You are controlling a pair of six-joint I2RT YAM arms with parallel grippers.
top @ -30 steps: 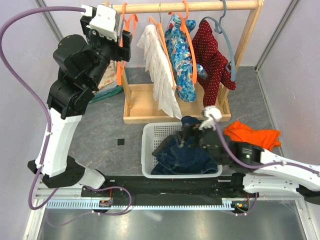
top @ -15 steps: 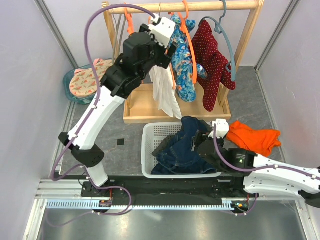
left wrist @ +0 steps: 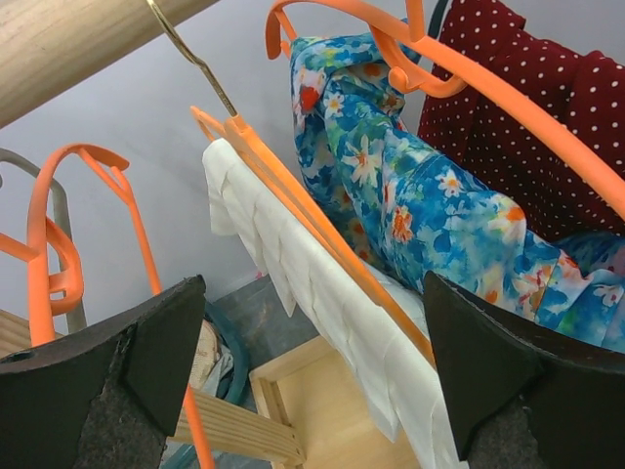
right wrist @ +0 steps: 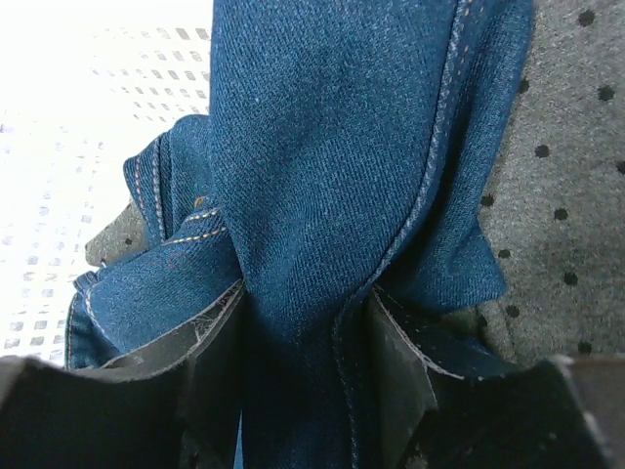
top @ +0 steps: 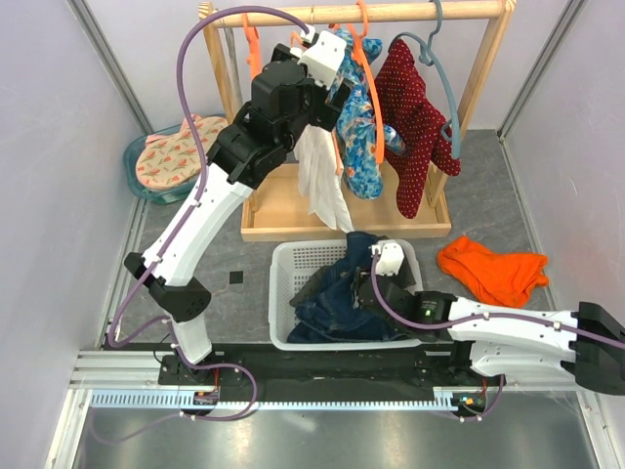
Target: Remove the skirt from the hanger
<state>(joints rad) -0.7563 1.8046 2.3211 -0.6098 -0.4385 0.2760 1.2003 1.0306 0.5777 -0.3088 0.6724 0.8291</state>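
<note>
The top view shows both arms at once; each wrist view adds only its own grip detail.

Right wrist view: my right gripper [right wrist: 303, 332] is clenched on a thick fold of a denim garment, with denim pressed between both fingers [right wrist: 220, 337]. The white basket [right wrist: 59, 147] mesh lies to the left and a grey dotted garment [right wrist: 557, 147] to the right. The top view does not show this pinch, because the denim covers the fingertips.

Left wrist view: my left gripper [left wrist: 312, 381] is released, jaws spread wide and holding nothing. Between them hangs the white skirt [left wrist: 322, 303], with a floral garment [left wrist: 410, 186] beside it. The hanger [left wrist: 127, 195], orange, hangs between the fingers too, holding the skirt.

Pose: my left arm reaches high to the wooden rack [top: 391, 12] at the counter's far edge. My right arm lies low along the near edge, its wrist turned into the basket.

The denim garment is heaped in the basket, near the middle of the near edge, well apart from the hanger.
</note>
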